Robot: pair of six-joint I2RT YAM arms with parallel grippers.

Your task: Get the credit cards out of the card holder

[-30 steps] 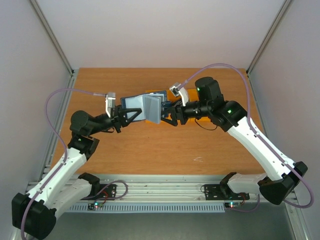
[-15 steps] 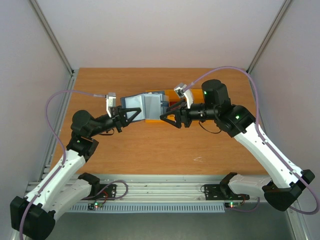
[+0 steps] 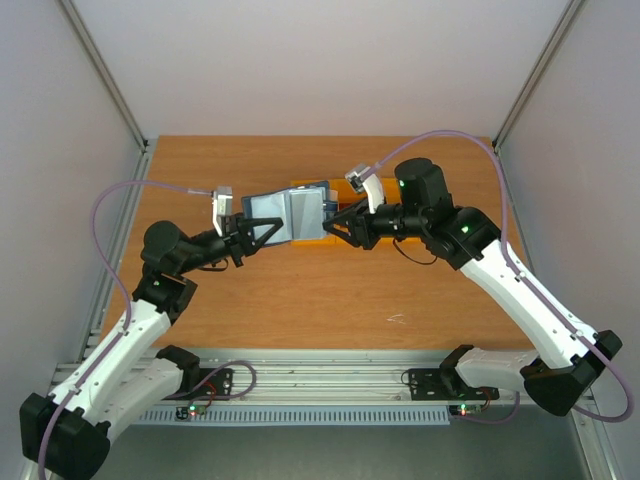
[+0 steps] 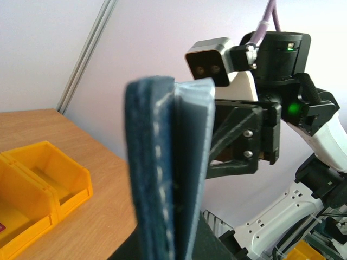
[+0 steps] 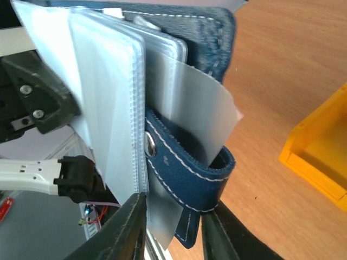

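The card holder [image 3: 290,212] hangs in the air over the middle of the table [image 3: 300,300], opened out between the two arms. The left claw [image 3: 262,228] has hold of its left end, jaws clamped tight on the dark navy cover. In the left wrist view the holder [image 4: 162,173] stands edge-on and upright, with stitched navy leather on one side and lighter blue-grey on the other.

The right claw [image 3: 330,224] meets the holder's right end. In the right wrist view its two fingers [image 5: 127,233] stand apart at the bottom of the frame, closing around the snap tab [image 5: 184,173] and the lower edge of a clear sleeve [image 5: 184,108], not yet gripping the holder. The tab curls in a loop with its metal snap [image 5: 150,144] showing. More clear sleeves [image 5: 108,97] fan out beside it, whitish and glossy; whether any credit cards sit inside them I cannot tell.

Orange bins [image 3: 343,188] rest on the table under and just behind the holder, and the left wrist view also shows them [image 4: 38,179] off to its left
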